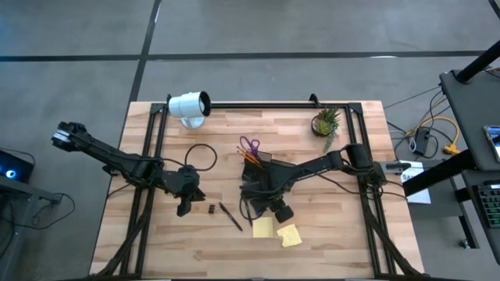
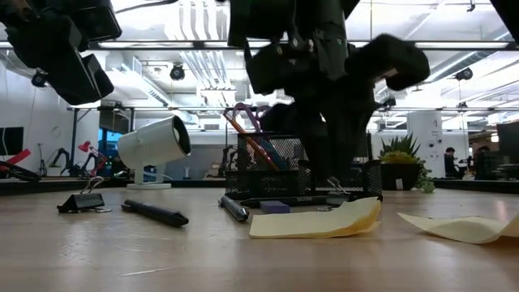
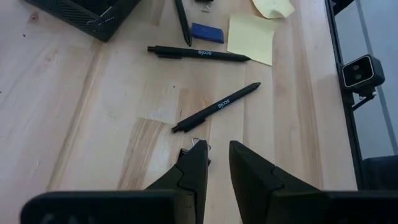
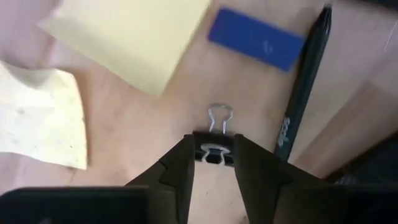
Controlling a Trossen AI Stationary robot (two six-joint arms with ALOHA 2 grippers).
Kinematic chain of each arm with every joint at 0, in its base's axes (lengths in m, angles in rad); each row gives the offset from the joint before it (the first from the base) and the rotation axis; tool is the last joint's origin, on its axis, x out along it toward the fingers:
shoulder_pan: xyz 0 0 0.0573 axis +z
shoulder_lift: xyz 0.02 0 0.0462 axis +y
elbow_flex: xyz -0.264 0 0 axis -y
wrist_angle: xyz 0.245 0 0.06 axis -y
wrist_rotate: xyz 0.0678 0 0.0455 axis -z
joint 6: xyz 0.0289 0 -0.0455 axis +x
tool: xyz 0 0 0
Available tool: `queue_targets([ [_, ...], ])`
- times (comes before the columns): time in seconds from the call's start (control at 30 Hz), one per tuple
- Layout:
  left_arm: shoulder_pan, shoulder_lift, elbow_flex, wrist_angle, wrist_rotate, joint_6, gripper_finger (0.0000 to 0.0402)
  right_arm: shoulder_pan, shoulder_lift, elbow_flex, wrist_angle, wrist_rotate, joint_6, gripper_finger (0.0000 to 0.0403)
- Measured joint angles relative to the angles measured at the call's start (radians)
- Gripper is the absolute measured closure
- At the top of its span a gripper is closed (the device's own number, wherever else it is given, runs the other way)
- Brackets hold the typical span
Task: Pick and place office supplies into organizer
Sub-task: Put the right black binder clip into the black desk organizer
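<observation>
My right gripper (image 4: 212, 155) points down over the table's middle (image 1: 275, 209), part open just above a small black binder clip (image 4: 215, 151). Beside it lie a blue eraser (image 4: 256, 38), a dark pen (image 4: 302, 102) and two yellow sticky notes (image 4: 127, 38) (image 4: 38, 118). The black mesh organizer (image 2: 272, 166) stands just behind, with purple scissors (image 1: 250, 145) and pencils upright in it. My left gripper (image 3: 216, 163) hangs to the left (image 1: 186, 204), slightly open and empty, above another binder clip (image 2: 81, 203). Two more pens (image 3: 199, 53) (image 3: 216, 107) lie flat ahead of it. My right gripper has the binder clip's black body (image 4: 215, 155) below its two parted fingertips. It comes from above with the fingers pointing down. The clip's wire loops (image 4: 219, 117) stick out toward the eraser. The clip lies on the table.
A white lamp-like cylinder (image 1: 189, 105) stands at the far left and a small potted plant (image 1: 326, 122) at the far right. A black cable loops (image 1: 201, 156) on the wood. Bare tabletop (image 1: 180, 246) stretches along the near edge.
</observation>
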Motion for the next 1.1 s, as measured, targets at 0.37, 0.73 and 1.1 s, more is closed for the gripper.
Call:
queue_targets([
  [0.37,0.0,0.0,0.0,0.0,0.0,-0.022,0.0351,0.021,0.001,0.012,-0.001,0.035,0.032,0.0305],
  [0.73,0.0,0.0,0.0,0.0,0.0,-0.018,0.0351,0.071,0.013,0.017,-0.026,0.316,0.639,0.0305],
  [1.1,-0.001,0.0,0.0,0.0,0.001,0.013,0.0351,0.181,0.003,0.066,-0.077,0.311,0.849,0.0305],
])
